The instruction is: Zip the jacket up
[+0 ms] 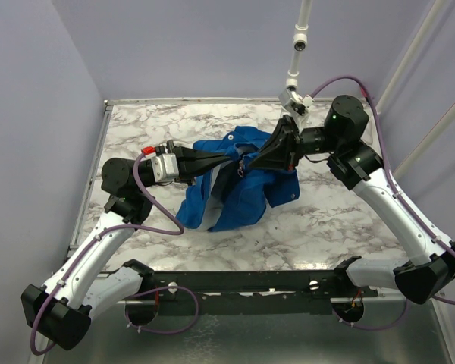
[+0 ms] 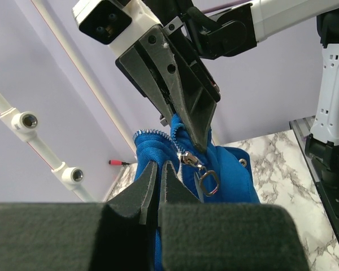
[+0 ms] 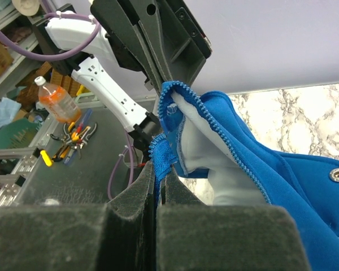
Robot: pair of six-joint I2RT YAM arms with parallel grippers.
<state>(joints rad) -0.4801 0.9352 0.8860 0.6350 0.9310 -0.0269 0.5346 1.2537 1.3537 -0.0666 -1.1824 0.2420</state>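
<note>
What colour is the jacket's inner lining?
Pale grey-white; the lining shows best in the right wrist view.

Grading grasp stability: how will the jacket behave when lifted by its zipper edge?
Probably floppy: the jacket sags in folds below the left gripper and right gripper pinching it. Likely light for its size, since two narrow pinches hold its edge up. The zipper pull dangles, so it may swing when moved.
</note>
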